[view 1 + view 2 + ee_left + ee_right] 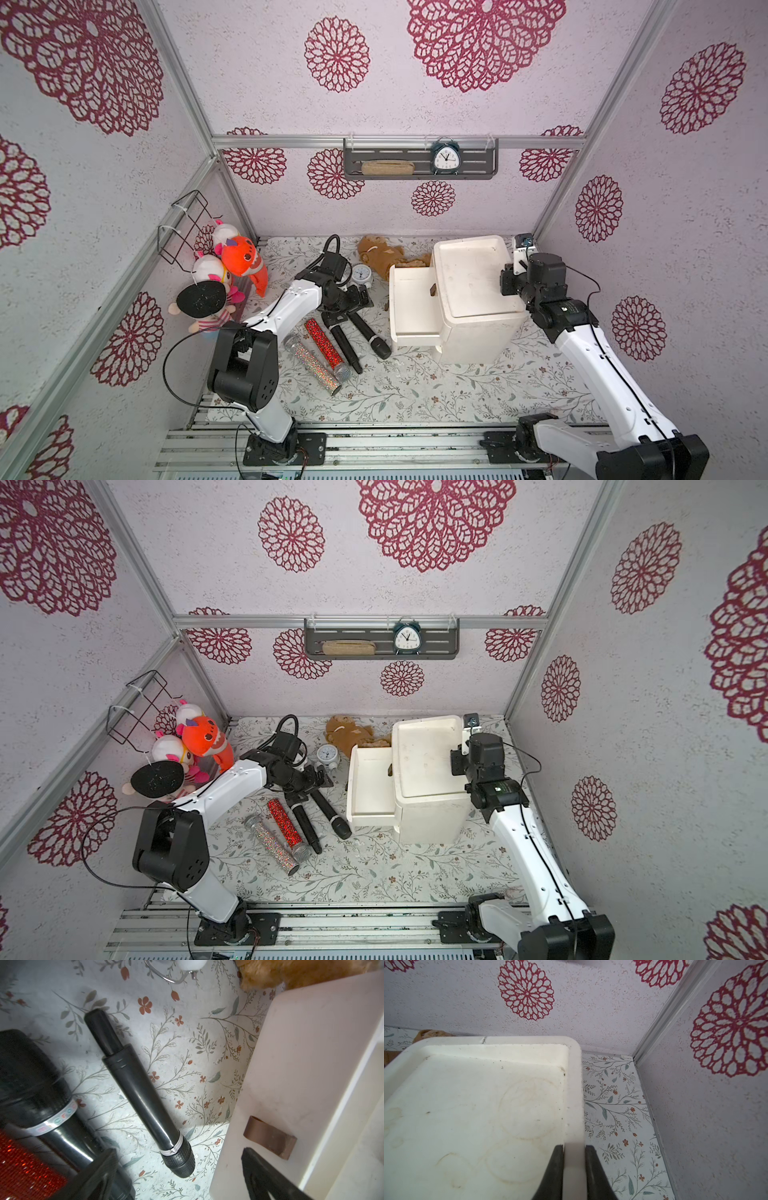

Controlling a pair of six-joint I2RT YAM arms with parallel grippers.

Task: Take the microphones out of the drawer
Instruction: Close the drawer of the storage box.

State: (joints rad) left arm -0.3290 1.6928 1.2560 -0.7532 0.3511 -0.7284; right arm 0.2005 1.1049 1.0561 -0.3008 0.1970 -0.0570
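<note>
Starting at the left: a red glitter mic [323, 343] and a second black mic [35, 1084] lie just outside my left fingers [259, 1172]. Those fingers are spread wide and grip nothing. Between them, flat on the counter [187, 1053], lies the mic [141, 1093] I take to be the task's one. It is out of the drawer [409, 303], just beside its front, and touches neither finger as far as I can tell. The drawer stands pulled out and looks empty. Past it, my right fingers [553, 1174] are clamped on the rim of the cabinet [478, 291], which I read as steadying it. I judge the mic stiff and fairly light, with a glossy barrel that is slippery and prone to roll. If I regrasp, I'd close across the thicker barrel just behind the ribbed head, not on the thin tail.
</note>
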